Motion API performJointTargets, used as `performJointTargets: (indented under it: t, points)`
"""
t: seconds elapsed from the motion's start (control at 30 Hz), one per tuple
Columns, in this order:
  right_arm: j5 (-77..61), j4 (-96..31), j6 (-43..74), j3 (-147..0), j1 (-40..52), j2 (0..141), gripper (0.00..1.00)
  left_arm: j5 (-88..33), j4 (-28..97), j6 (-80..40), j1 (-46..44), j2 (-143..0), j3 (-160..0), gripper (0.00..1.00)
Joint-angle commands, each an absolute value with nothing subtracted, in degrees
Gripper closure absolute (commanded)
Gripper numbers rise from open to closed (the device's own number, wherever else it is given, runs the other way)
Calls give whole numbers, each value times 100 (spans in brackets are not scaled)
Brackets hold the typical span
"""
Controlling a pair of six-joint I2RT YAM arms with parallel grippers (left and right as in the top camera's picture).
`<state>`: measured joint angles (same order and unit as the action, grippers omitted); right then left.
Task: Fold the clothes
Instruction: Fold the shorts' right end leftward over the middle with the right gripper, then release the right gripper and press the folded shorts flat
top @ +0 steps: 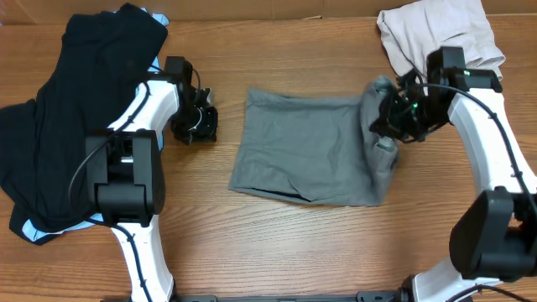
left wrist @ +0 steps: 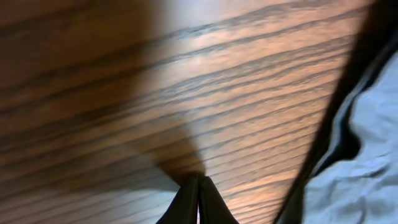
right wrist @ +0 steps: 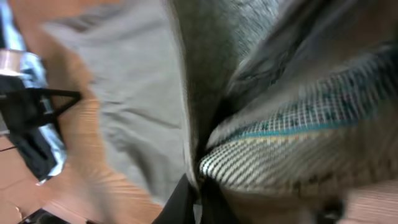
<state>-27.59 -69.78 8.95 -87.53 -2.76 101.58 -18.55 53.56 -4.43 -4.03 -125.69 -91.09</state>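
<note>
around the grey garment (top: 302, 151) the wooden worktop (top: 277, 252) carries two other lots of clothing. a heap of black clothes (top: 59, 117) covers the far left side, with a light blue piece (top: 29, 231) showing at its lower edge. a beige garment (top: 432, 33) lies crumpled in the top right corner, just behind the right arm. between the black heap and the grey garment is a strip of bare wood, and the left gripper (top: 197, 126) sits there, near the garment's left edge but apart from it. nothing lies on the flat part of the grey garment.

the grey garment is spread in the middle of the worktop. its right edge is bunched up and raised where the right gripper (top: 388, 117) meets it, and a fold hangs down below that point. in the right wrist view, which is blurred, the jaws are clamped on this grey cloth. a netted patch with a teal line (right wrist: 292, 134) shows close to the lens, and i cannot tell whether it belongs to the same garment.

in the left wrist view the jaws are pressed together with nothing between them, over bare wood, with the black edge and pale blue cloth (left wrist: 367, 143) off to one side.

counted: one grey garment, one beige garment, one black heap with one light blue piece, and two arms.
</note>
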Motion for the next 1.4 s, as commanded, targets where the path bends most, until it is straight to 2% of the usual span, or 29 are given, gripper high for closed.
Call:
performJointTargets:
  t: [0.0, 0.57, 1.37]
  points:
    - [-2818, -7019, 1267, -9332, 145, 9640, 96, -1979, 5242, -541, -589, -12623, -9070, 96]
    - [-1994, -5907, 2694, -9382, 2405, 10309, 96, -1973, 5065, -539, -893, -12623, -9070, 96]
    - [-1601, -3765, 4230, -9382, 3798, 11644, 96, -1975, 5052, -539, -899, -12623, -9070, 96]
